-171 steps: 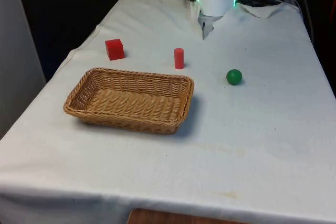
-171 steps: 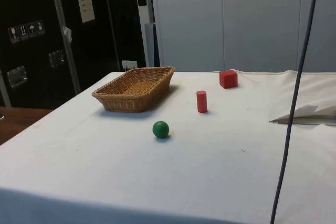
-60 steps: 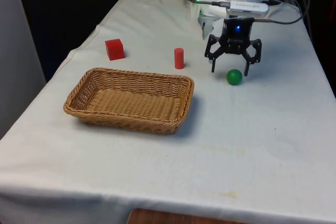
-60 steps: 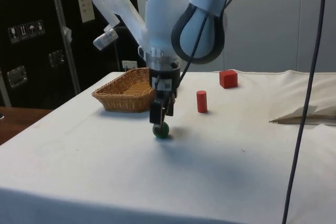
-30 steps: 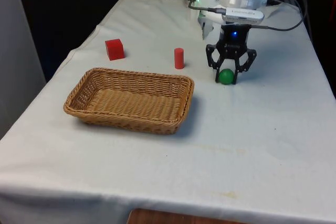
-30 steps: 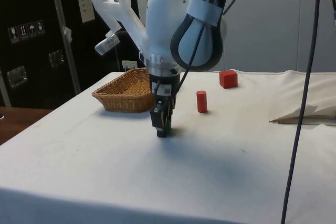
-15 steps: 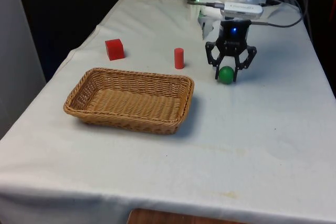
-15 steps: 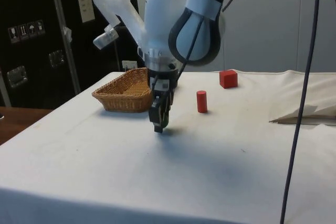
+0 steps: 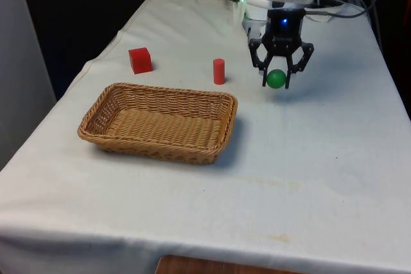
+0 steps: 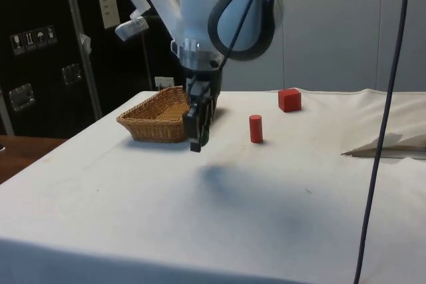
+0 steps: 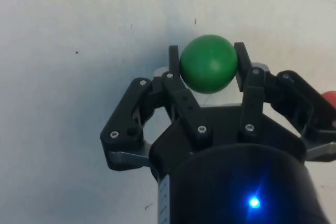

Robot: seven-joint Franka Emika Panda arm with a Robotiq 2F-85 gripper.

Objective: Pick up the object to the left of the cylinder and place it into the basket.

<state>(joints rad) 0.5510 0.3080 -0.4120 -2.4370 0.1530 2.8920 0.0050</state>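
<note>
Table (image 9: 334, 178) under white cloth, front and side views agree on the layout. Wicker basket (image 9: 159, 122) sits toward the front view's left, and nothing lies in it. Well beyond its far rim stands the red cylinder (image 9: 219, 71), upright. The red cube (image 9: 140, 59) rests further to the front view's left, well apart from the cylinder and untouched.

Gripper (image 9: 277, 80) hangs above the cloth on the front view's right of the cylinder, fingers clamped on the green ball (image 9: 276, 79). The wrist view confirms the hold: the ball (image 11: 208, 63) is pinched between the two fingertips (image 11: 174, 60), contact on both sides, cloth visible behind it. In the side view the gripper (image 10: 197, 139) is clear of the table with a soft shadow on the cloth under it, so the ball is lifted, not resting.

Progress, judged from the layout: grasp done, lift done. Transport across to the basket and release are left. The basket is near, toward the front view's left and closer to the camera, with the cylinder close by the gripper.

Note: from the robot's side the ball lies left of the cylinder; from the front camera the cube does. The ball is the object taken.
</note>
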